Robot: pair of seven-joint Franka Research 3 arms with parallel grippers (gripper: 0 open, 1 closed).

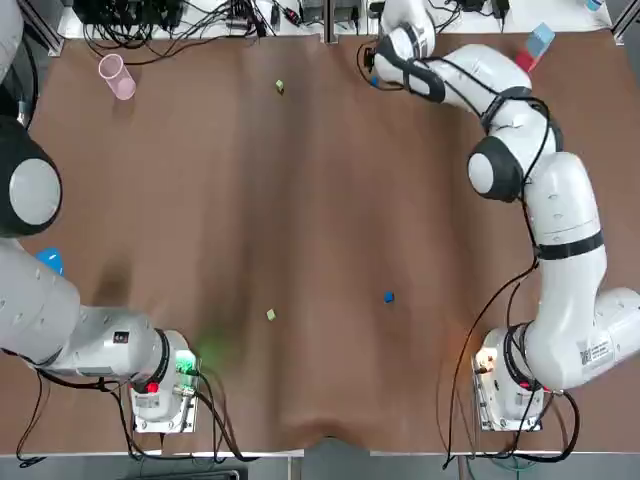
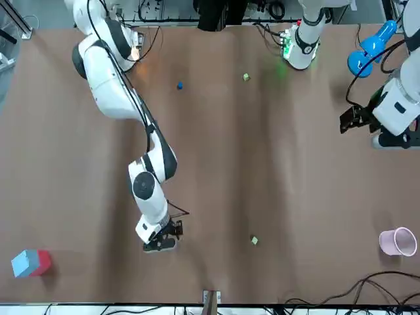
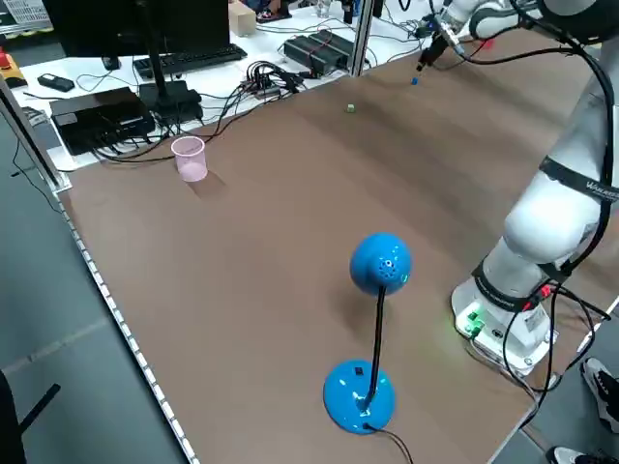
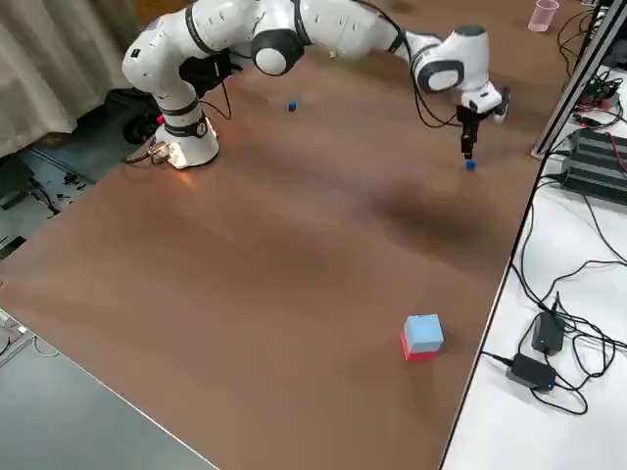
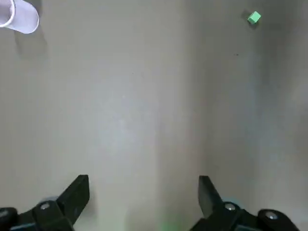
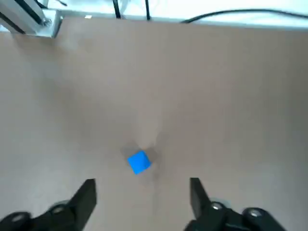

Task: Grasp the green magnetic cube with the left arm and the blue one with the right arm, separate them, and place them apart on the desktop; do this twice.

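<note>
We thought the blue cube (image 6: 139,161) would be light and hard, with smooth sides that could slip, so pinching two flat sides across the middle looked best. As a magnet it could jump to its mate. It was tiny, bright and a bit turned, low in the middle of the right wrist frame. The right gripper (image 6: 142,186) hung over it, fingers spread wide, holding nothing. The left gripper (image 5: 143,192) was wide and empty too; the green cube (image 5: 254,18) lay far off, in the upper right of its frame
</note>
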